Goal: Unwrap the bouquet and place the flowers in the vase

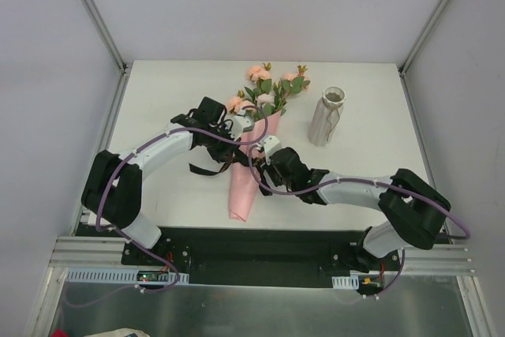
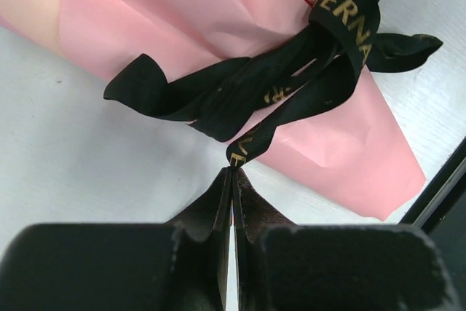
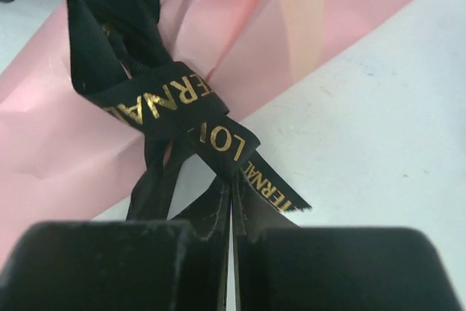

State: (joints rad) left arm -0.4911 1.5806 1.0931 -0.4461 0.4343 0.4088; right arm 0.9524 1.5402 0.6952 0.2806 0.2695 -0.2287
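1. Bouquet lay mid-worktop, blooms twd far edge, cone tip twd near edge.
2. Vase stood upright twd far-right corner, apart from blooms.
3. L fingers together, clamped on ribbon end.
4. R fingers together, tips against ribbon just below knot; grip unconfirmed.

A white tabletop is enclosed by pale grey walls and aluminium struts; a black mounting plate and an aluminium rail are set along its near edge.
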